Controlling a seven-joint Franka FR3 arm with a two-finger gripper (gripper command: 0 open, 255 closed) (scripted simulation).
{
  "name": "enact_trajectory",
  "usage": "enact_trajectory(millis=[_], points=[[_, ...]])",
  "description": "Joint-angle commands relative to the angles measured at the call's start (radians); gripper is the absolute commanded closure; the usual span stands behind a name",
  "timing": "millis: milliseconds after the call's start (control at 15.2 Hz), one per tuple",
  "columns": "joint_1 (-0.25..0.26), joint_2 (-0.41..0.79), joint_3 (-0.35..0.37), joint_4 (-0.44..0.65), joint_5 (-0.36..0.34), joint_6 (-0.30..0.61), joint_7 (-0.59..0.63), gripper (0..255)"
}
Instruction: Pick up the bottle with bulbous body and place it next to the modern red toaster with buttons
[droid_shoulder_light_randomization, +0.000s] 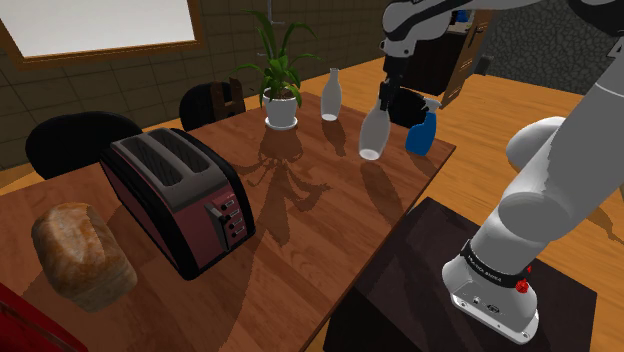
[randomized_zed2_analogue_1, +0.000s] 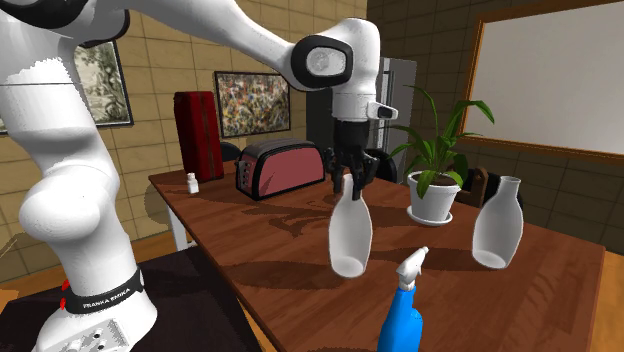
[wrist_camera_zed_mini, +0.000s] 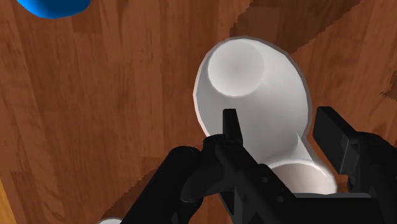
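Observation:
A white bottle (droid_shoulder_light_randomization: 372, 130) (randomized_zed2_analogue_1: 350, 235) (wrist_camera_zed_mini: 254, 83) with a narrow neck and a wide rounded body stands between the open fingers of my black gripper (droid_shoulder_light_randomization: 388, 95) (randomized_zed2_analogue_1: 349, 178) (wrist_camera_zed_mini: 280, 127), which are around its neck. The bottle stands upright, its base on the wooden table (droid_shoulder_light_randomization: 300, 250). The dark red toaster (droid_shoulder_light_randomization: 180, 200) (randomized_zed2_analogue_1: 280, 168), black-trimmed with buttons on its end face, stands well away toward the shoulder view's left.
A second white bottle (droid_shoulder_light_randomization: 331, 95) (randomized_zed2_analogue_1: 498, 222), a potted plant (droid_shoulder_light_randomization: 280, 85) (randomized_zed2_analogue_1: 432, 190) and a blue spray bottle (droid_shoulder_light_randomization: 422, 130) (randomized_zed2_analogue_1: 402, 310) stand close around the gripper. A bread loaf (droid_shoulder_light_randomization: 80, 255) lies beyond the toaster. Dark chairs (droid_shoulder_light_randomization: 75, 140) line the far edge.

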Motion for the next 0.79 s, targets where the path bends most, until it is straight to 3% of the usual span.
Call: enact_trajectory(millis=[0,726], points=[[0.0,-0.009,0.001,0.019,-0.003,-0.028,0.002,255],[0.002,-0.032,0.004,0.143,-0.008,-0.174,0.006,255]])
